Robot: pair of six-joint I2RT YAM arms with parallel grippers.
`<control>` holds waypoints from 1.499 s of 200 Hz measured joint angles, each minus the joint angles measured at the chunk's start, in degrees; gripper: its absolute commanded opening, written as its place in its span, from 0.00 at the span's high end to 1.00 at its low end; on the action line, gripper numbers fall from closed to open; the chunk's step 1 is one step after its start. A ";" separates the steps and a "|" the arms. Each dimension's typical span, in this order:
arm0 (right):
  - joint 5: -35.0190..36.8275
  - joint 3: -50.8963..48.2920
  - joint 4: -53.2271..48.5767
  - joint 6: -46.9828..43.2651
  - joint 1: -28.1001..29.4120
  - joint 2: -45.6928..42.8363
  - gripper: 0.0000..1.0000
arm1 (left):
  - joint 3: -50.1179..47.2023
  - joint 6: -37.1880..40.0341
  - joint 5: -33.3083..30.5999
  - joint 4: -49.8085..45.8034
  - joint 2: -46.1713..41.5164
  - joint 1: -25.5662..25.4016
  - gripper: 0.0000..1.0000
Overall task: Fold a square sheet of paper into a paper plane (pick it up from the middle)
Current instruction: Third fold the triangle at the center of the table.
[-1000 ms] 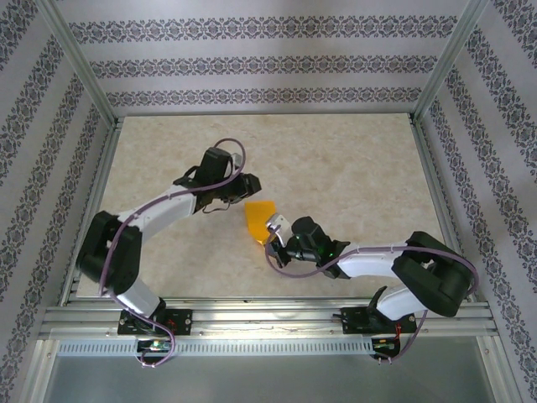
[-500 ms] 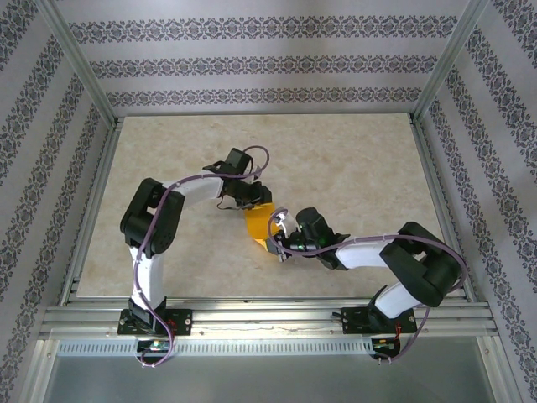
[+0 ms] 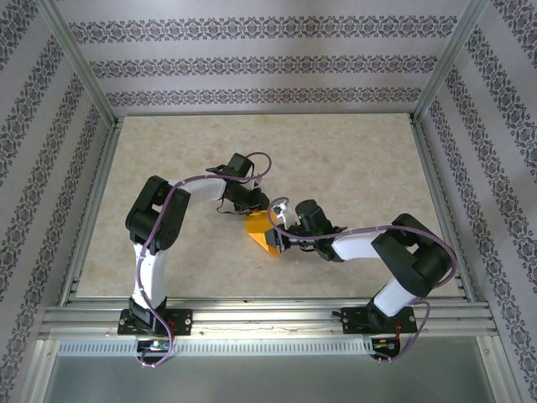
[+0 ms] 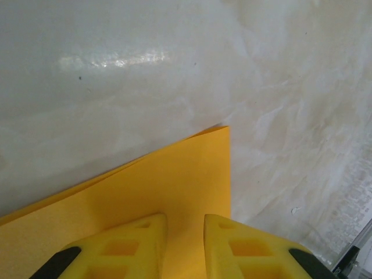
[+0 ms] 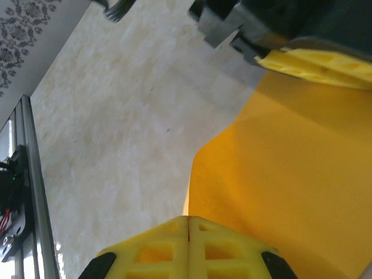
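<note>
Two claws at the square sheet of paper point(image 5: 290, 163).
Right claw point(image 5: 188, 220) pinches its edge, jaws together; left claw point(image 4: 185, 218) hovers narrow-gapped over it, pale surface point(image 4: 145, 75) beyond.

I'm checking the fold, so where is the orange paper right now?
From above, the orange paper sits near the middle of the table, its right edge pinched by the right gripper, the left gripper at its far edge.

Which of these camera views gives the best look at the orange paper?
The right wrist view: the orange paper spreads large and curved, running into the shut right fingers. The left wrist view shows one corner of it; the top view shows a small patch between the arms.
</note>
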 measured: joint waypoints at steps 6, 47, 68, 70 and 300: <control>0.00 0.15 0.00 0.42 -0.26 0.35 1.00 | 0.00 0.17 0.00 -0.02 0.00 -0.07 0.74; 0.90 0.35 -1.22 1.11 -1.25 1.40 1.00 | 0.00 0.63 0.00 -0.02 0.00 -0.09 0.75; 1.99 0.37 -1.88 1.01 -1.25 1.57 1.00 | 0.00 0.63 0.00 0.00 0.00 -0.11 0.75; 2.14 0.37 -1.90 0.94 -1.25 1.57 1.00 | -0.02 0.63 0.00 0.00 0.00 -0.11 0.75; 8.87 1.73 -4.26 -0.63 -1.64 4.24 1.00 | -1.57 0.15 0.07 1.88 -0.61 -0.11 0.76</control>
